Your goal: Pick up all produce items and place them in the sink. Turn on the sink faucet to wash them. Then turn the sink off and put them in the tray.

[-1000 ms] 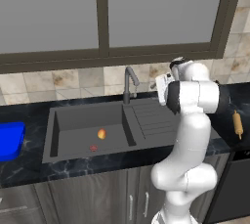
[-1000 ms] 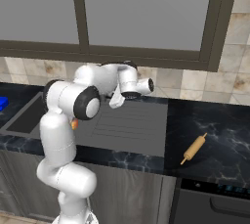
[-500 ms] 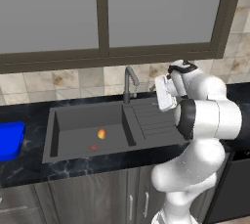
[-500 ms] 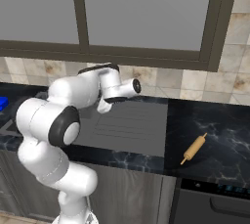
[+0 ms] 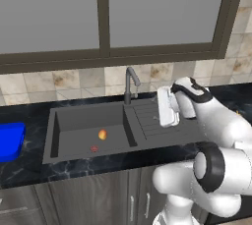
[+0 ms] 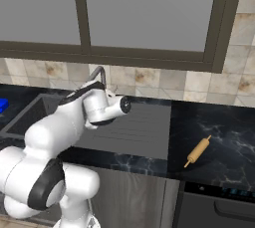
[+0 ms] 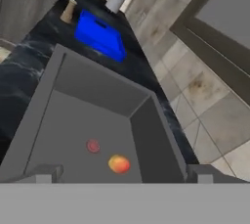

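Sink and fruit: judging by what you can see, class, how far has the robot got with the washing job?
Done: the fruit lies in the sink. In hand: nothing held; the open gripper hangs over the drainboard by the faucet. No water is seen running. Left: washing, shutting off, moving the fruit to the blue tray.

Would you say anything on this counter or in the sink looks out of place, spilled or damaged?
Nothing stands out. The fruit lies in the sink basin, the blue tray sits flat on the counter, and the rolling pin lies loose on the counter, angled but intact.
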Controlling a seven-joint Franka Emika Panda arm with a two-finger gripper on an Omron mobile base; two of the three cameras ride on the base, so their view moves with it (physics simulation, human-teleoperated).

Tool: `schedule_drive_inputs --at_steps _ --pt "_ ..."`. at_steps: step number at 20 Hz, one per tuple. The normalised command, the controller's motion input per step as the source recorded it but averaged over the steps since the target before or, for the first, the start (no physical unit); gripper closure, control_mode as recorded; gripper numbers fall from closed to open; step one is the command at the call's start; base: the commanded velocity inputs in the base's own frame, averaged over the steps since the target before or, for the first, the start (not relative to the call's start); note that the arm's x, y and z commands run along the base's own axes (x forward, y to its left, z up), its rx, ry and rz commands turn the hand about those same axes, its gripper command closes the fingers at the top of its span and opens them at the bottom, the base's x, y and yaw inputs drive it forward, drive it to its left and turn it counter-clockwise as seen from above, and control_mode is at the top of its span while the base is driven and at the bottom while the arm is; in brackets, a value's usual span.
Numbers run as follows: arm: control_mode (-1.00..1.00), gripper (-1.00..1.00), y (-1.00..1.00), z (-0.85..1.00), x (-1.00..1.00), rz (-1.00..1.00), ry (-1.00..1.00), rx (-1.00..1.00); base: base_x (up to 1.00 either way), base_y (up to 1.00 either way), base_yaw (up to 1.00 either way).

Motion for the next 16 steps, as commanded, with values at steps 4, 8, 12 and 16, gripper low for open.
schedule_drive_inputs --at_steps 4,8,12,16 --pt "-1.00 -1.00 0.48 0.19 -0.46 -0.25 0.01 -0.01 0.00 0.00 0.00" --pt "-1.00 -1.00 0.49 0.28 -0.22 -0.31 0.07 -0.01 0.00 0.00 0.00" --pt "-1.00 -1.00 0.47 0.29 -0.10 -0.33 0.14 -0.02 0.00 0.00 0.00" --pt "-1.00 -1.00 0.52 0.14 0.00 -0.33 0.23 -0.05 0.00 0.00 0.00"
